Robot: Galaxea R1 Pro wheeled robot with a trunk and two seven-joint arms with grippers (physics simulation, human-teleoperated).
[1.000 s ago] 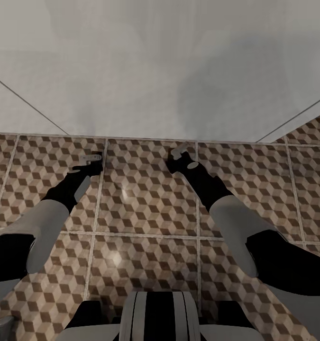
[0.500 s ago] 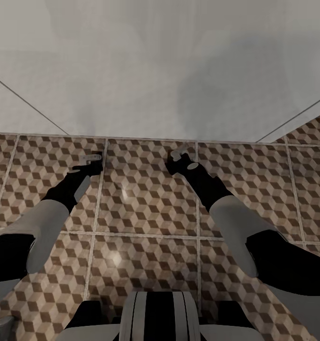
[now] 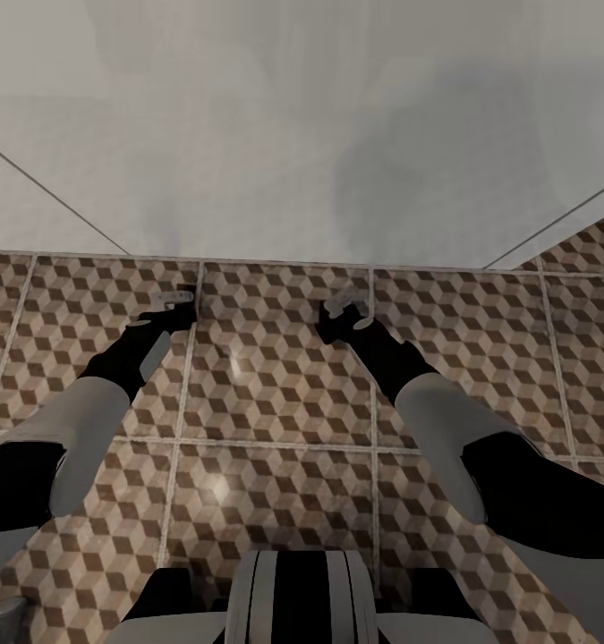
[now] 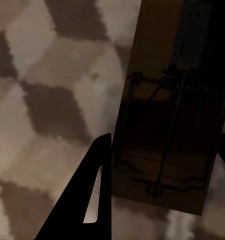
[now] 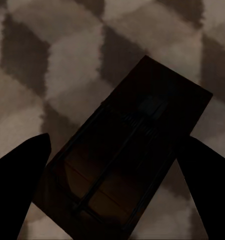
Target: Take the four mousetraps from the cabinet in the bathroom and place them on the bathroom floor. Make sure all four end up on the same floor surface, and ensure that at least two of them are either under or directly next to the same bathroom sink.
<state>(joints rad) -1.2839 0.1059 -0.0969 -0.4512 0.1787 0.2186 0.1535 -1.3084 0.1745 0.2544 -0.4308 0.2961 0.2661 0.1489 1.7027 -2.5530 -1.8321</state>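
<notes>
Hovering low over the glossy cube-patterned tiles of the bathroom floor, near its far edge: left pincer and right pincer. Bracketing a flat rectangular wooden mousetrap with dark wire parts, long axis running along the left fingers. Straddling a second mousetrap, lying diagonally between the right fingers. Not managing to tell whether clamping either board or merely flanking it.
</notes>
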